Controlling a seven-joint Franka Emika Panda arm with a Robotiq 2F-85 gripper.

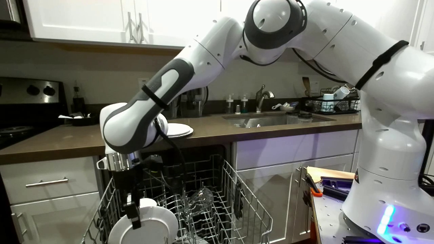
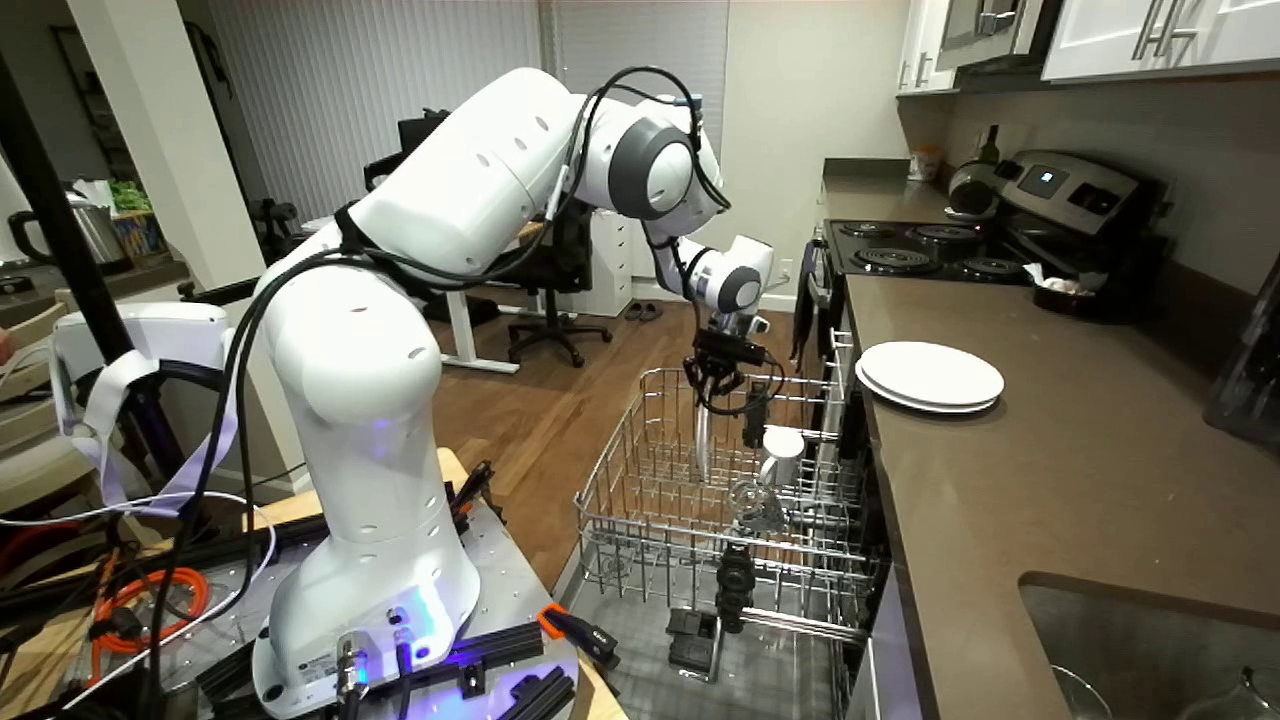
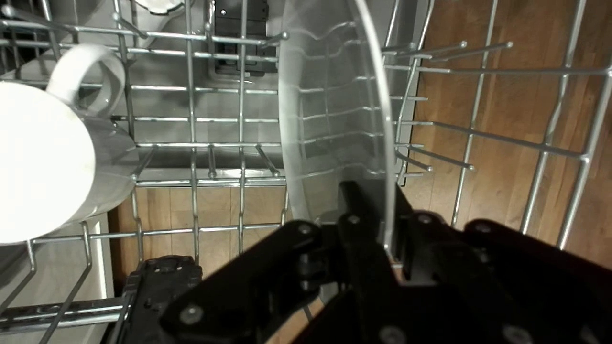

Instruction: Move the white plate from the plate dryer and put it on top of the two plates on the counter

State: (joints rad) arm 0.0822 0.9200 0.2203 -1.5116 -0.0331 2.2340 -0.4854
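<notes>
— Position of the white plate (image 1: pixel 154 226)?
— On edge in the dishwasher rack (image 1: pixel 249 191), toward its edge nearest the stove (image 2: pixel 905 240).
— State of the gripper (image 3: pixel 381 204)?
— Jaws drawn in tight, upper rim pinched between them.
— Handling?
— Judged stiff, fairly heavy, slick and breakable. The rim is the proper hold; swivelling in the pinch is the likely fault. Destination: the two plates (image 2: pixel 930 374), at the front edge of the counter (image 2: pixel 1085 480). Transfer outstanding.
</notes>
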